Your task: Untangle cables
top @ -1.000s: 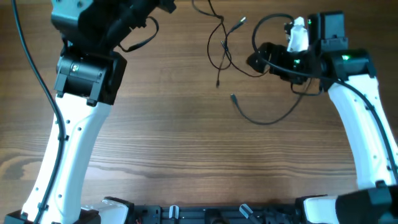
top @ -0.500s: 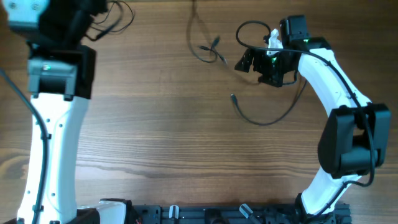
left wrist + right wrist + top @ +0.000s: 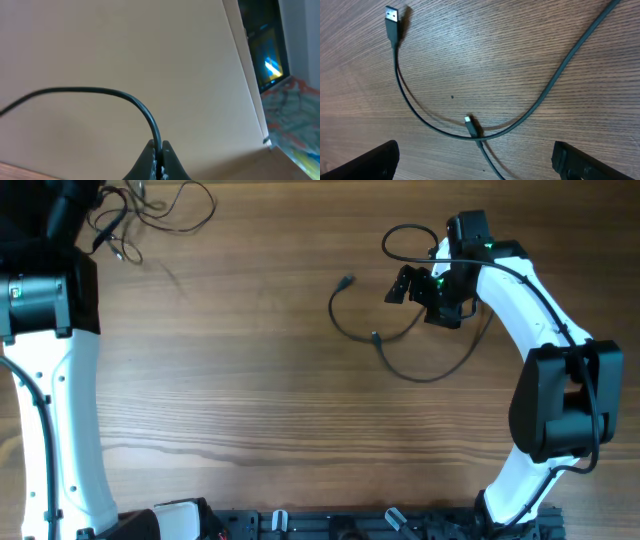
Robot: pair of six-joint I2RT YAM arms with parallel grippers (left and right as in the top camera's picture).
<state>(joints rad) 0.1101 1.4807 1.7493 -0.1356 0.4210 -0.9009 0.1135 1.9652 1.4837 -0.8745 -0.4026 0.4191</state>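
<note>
A thin black cable (image 3: 165,208) lies bunched at the table's far left corner. It runs into my left gripper (image 3: 88,222). In the left wrist view the jaws (image 3: 157,150) are shut on a black cable (image 3: 100,91), lifted and facing a beige wall. A second black cable (image 3: 340,318) with a USB plug (image 3: 347,280) curves on the table beside my right gripper (image 3: 415,288). A third cable (image 3: 430,377) loops below it. In the right wrist view my right gripper (image 3: 477,167) is open and empty above the USB plug (image 3: 391,17) and a small plug (image 3: 470,122) where the two cables cross.
A cable loop (image 3: 400,235) lies behind the right gripper. The wooden table (image 3: 250,400) spreads across the middle and front. The arm bases stand at the front edge.
My left gripper has moved far left with the thin cable, pulling it away from the others. The USB-plug cable now lies on the table left of my right gripper, which moved down.
</note>
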